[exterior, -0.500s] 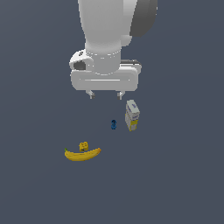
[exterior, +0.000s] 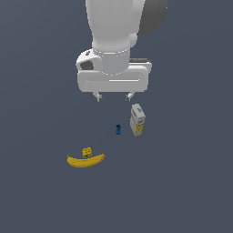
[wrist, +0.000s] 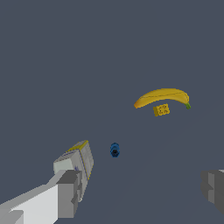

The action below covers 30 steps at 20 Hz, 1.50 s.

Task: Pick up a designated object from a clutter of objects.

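Note:
The tiny yellow block [exterior: 87, 152] with dark marks sits right beside the yellow banana [exterior: 85, 160], toward the exterior view's left and near side. In the wrist view the block [wrist: 161, 110] lies just next to the banana [wrist: 162, 96]. My gripper [exterior: 113, 96] hangs open and empty above the floor, behind the clutter and apart from the block. Its fingers [wrist: 69, 192] frame the wrist view, spread wide. A tiny blue thing [exterior: 118, 129] sits between the block and the white-and-yellow carton [exterior: 137, 120].
The carton stands upright just below and to the exterior view's right of my gripper; in the wrist view the carton [wrist: 78, 160] is close behind one finger. The tiny blue thing also shows in the wrist view [wrist: 114, 150]. Everything rests on a plain dark grey floor [exterior: 182, 191].
None of the objects has moved. The arm looks much the same, with the gripper still open above the clutter.

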{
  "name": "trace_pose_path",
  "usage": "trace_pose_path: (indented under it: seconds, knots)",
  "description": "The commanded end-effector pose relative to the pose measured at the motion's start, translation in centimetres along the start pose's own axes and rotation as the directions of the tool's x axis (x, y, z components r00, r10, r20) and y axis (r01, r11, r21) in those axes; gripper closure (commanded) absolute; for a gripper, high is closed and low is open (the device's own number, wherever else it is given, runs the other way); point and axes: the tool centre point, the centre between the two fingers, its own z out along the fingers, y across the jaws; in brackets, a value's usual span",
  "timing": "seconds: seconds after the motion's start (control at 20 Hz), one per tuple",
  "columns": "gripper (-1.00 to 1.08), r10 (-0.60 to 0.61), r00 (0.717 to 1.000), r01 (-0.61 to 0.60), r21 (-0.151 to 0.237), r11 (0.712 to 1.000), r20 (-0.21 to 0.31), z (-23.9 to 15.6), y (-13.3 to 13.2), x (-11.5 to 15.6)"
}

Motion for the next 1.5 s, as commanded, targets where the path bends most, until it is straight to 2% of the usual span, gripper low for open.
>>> trace_pose_path:
  seconds: [0.0,0.45,0.7,0.9,1.15,1.45]
  knots:
    - [-0.92,-0.01,1.0,0.01,0.007,1.0,-0.003,-0.3,-0.4,-0.1]
    - [-0.92,0.029,1.0,-0.029,0.009,1.0,-0.001,0.4,-0.1,0.3]
    - [-0.92,0.108,0.994,-0.108,0.015,0.994,0.003,1.8,0.7,1.1]
    - [-0.92,0.202,0.979,-0.202,0.019,0.979,0.008,3.5,1.6,2.0]
    - [-0.92,0.352,0.936,-0.353,0.022,0.936,0.017,6.4,3.2,3.2]
    - [-0.92,0.536,0.844,-0.536,0.016,0.844,0.026,10.3,5.4,4.5]
